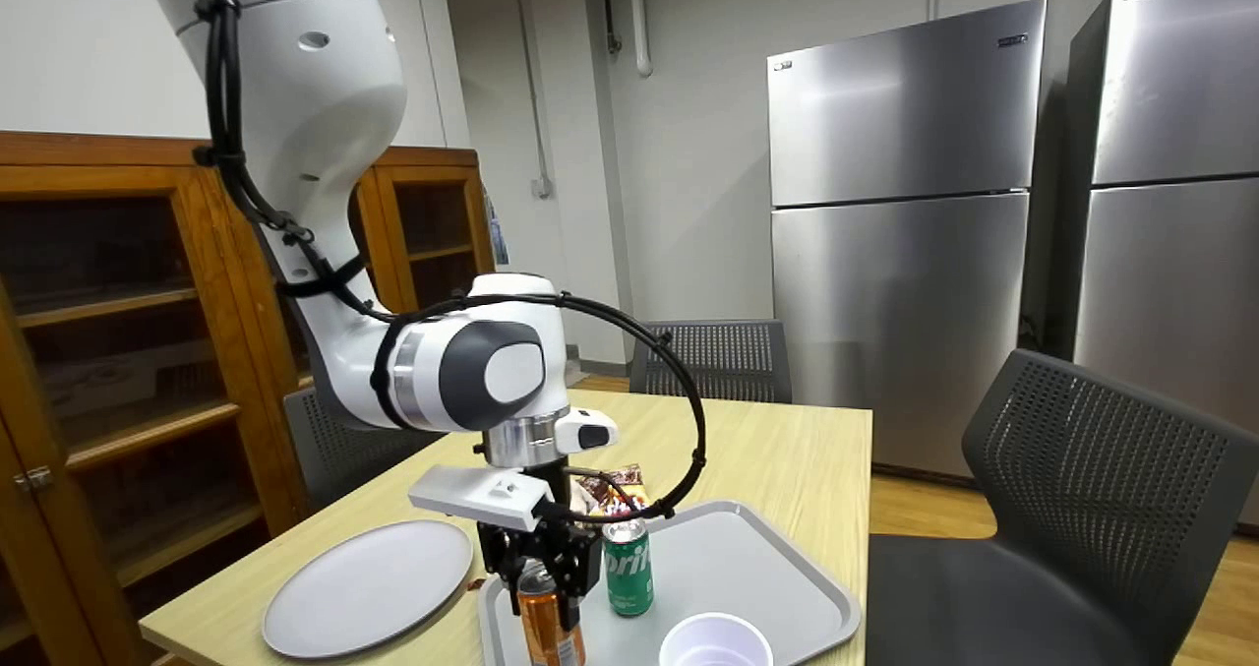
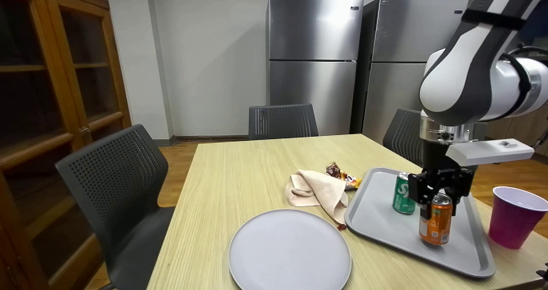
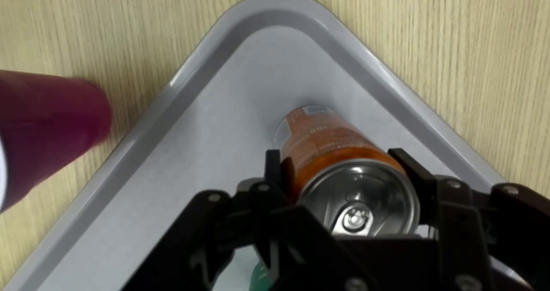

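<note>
One orange cylindrical metal can [image 3: 339,153], right of wrist-frame centre, is gripped by the end effector [image 2: 440,210]. Likely slick and stiff, it is best held mid-sidewall.

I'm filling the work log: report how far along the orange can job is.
Looks done: the gripper is placed around the orange can, its fingers on either side. In hand: that can, on or just above the gray tray near the green can; a firm grip can't be confirmed. Left: probably a lift or a release, since the can sits between the fingers; which one, I can't tell.
</note>
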`<state>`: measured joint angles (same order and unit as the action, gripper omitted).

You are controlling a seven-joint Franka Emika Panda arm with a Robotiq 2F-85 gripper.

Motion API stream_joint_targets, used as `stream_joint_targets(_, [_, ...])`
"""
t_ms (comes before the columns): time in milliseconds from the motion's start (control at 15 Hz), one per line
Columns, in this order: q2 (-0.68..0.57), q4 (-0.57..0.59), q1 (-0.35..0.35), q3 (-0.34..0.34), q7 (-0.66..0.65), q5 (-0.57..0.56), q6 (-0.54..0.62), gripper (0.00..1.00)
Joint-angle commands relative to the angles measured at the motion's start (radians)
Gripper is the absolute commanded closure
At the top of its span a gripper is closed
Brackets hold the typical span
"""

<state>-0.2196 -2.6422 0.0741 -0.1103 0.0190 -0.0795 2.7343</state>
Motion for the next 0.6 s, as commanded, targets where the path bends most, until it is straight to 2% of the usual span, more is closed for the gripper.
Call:
stream_joint_targets(0, [0.012, -0.016, 0.03, 0.018, 0.062, 0.044, 0.024, 0.62])
stream_joint_targets(533, [0.004, -0.019, 0.027, 0.013, 0.079, 0.042, 0.043, 0.62])
